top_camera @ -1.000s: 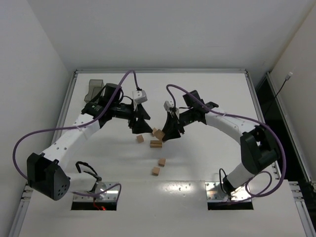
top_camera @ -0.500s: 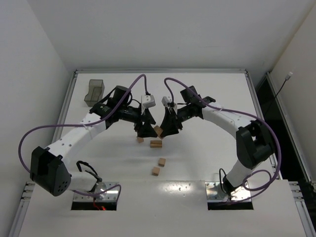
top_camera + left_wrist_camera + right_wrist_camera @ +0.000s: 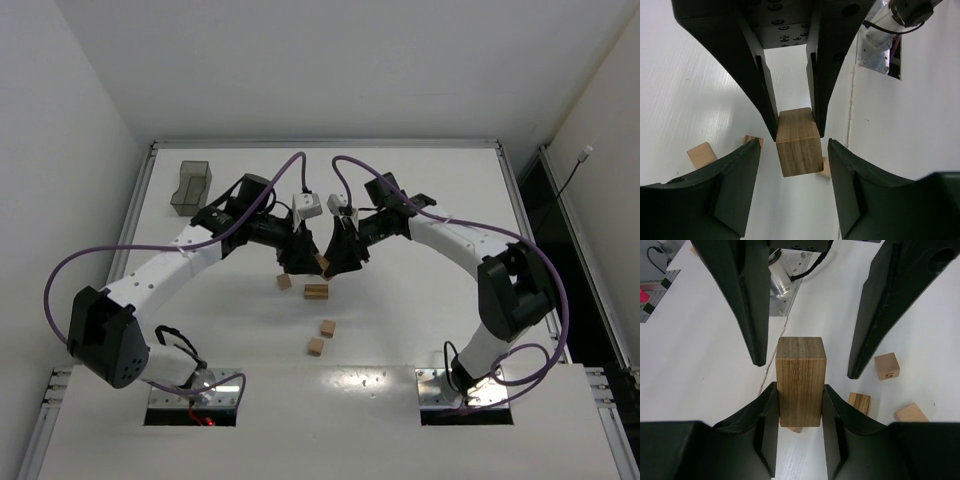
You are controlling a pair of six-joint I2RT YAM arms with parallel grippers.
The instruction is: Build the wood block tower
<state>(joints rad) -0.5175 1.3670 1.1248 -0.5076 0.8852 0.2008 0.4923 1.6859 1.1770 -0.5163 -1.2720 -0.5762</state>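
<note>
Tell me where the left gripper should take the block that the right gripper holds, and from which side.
The free end of the block, on its flat side faces, coming head-on opposite the right gripper, which clamps the other end. The left gripper is open.

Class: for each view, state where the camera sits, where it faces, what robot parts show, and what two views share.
Top external: above, behind the robot, looking down at the white table; left arm, right arm show.
Left wrist: on the left arm, facing past the open left gripper to a brown wooden block.
Right wrist: on the right arm, facing the right gripper, shut on that block.
Shared: both wrist views show that block and the other gripper.
</note>
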